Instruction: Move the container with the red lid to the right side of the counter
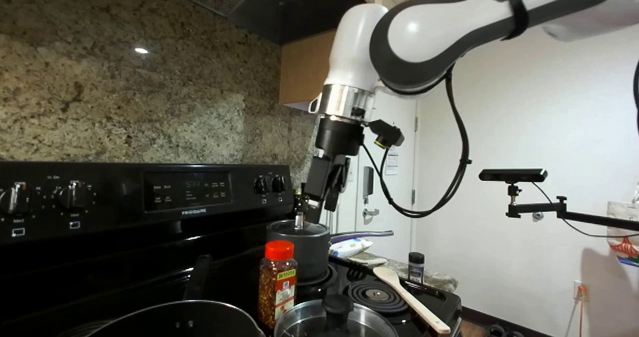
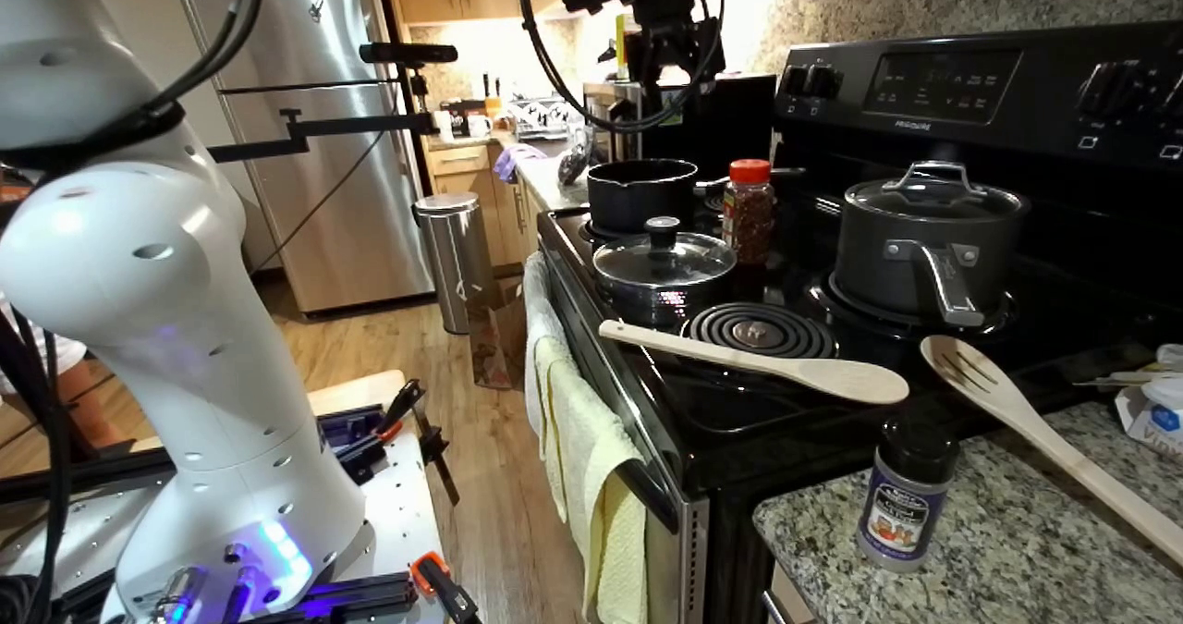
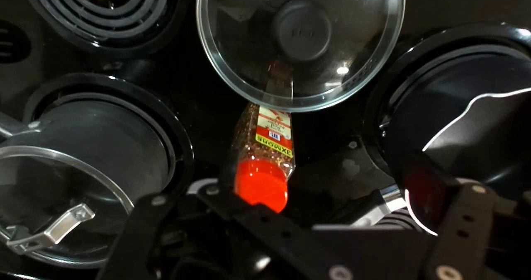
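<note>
- Your gripper (image 1: pixel 322 211) hangs above the stove (image 2: pixel 712 404), pointing down, its jaws spread apart; an exterior view shows it higher than the container and clear of it.
- You have the container with the red lid (image 2: pixel 750 213) standing upright on the stove; in the wrist view, gripper parts cover the edge of its red cap.
- Right beside the container sits a glass-lidded pan (image 2: pixel 638 271) with a black knob; whether the two touch, you can't tell.
- On one side of the container you see a grey pot (image 2: pixel 915 268), its glass lid topped by a metal handle; on the other, an open-topped black pan (image 2: pixel 638 201).
- Farther along is a coil burner (image 2: pixel 760 331), with a wooden spoon (image 2: pixel 753 363) lying along its front.
- A slotted spoon (image 2: pixel 1040 432), also wooden, stretches from the stove's edge over the granite counter (image 2: pixel 1035 550).
- On that counter, a dark-capped jar (image 2: pixel 898 510) stands upright near the stove.
- Lower down, a yellow towel (image 2: pixel 587 448) hangs at the stove's front.
- Well apart, across the floor, you have a steel bin (image 2: pixel 453 259) and a fridge (image 2: pixel 305 208).
</note>
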